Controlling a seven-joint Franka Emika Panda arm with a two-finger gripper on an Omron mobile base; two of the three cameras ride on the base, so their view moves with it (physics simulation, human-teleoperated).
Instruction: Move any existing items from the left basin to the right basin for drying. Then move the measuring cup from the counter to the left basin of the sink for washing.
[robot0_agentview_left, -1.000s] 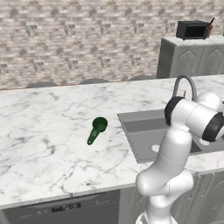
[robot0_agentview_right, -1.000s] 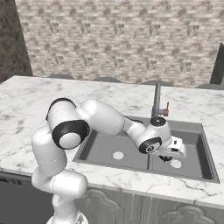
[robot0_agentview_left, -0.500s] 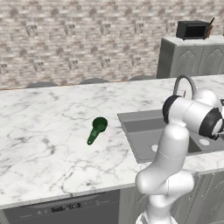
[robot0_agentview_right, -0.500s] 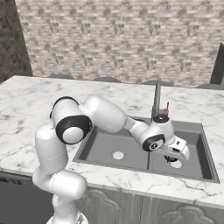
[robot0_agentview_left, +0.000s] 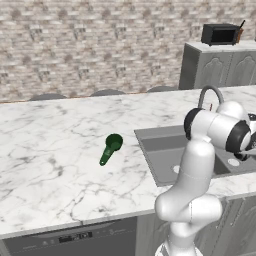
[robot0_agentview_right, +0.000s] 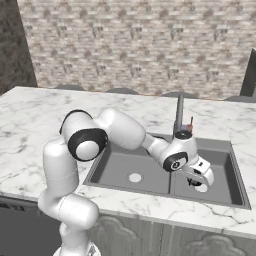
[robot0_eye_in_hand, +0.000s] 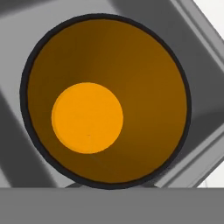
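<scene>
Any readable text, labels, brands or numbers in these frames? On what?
None readable.
Dishwasher panel under the counter: small pale marks, too small and blurred to read.
Measuring cup: no markings visible.
Orange-and-black round item: plain, no print.
Black appliance on the far cabinet: nothing legible.

Arm bent fwd + down, gripper (robot0_agentview_right: 196, 181) low over right basin (robot0_agentview_right: 220, 170), jaws closed.
</scene>
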